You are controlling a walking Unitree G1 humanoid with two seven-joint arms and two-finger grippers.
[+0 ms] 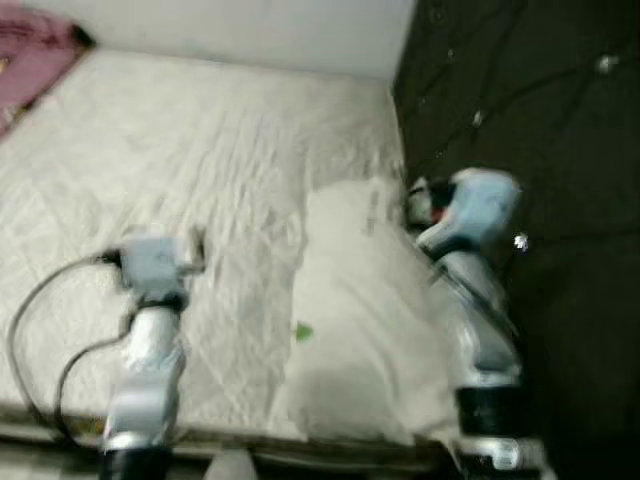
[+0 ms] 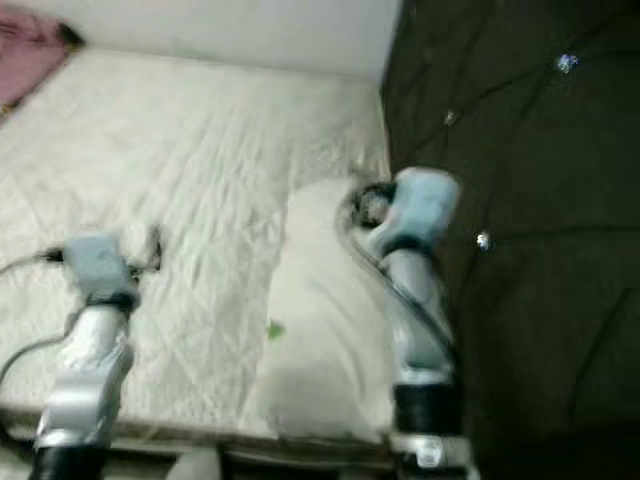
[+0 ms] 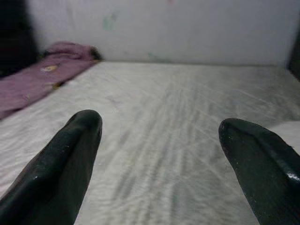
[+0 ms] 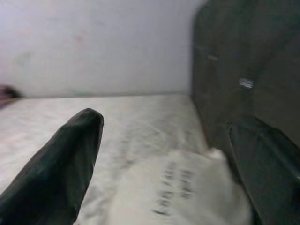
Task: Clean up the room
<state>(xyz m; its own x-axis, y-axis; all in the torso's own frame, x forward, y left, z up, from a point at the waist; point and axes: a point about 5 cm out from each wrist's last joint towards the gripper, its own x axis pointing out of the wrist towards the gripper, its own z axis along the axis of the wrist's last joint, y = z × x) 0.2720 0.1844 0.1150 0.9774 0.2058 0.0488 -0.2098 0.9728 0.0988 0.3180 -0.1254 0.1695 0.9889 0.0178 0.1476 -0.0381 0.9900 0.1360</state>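
Facing white bed (image 1: 200, 180), dark headboard (image 1: 540, 120)

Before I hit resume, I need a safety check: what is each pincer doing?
Left pincer: open, holding nothing, over the mattress.
Right pincer: open, holding nothing, above the pillow.

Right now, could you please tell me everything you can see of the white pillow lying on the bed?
The white pillow is soft-looking fabric, oblong, lying flat on the pale quilted mattress along its right edge, beside the dark tufted headboard. A small green mark shows near its left edge, and faint grey print near its far end. The right gripper hovers open above it.
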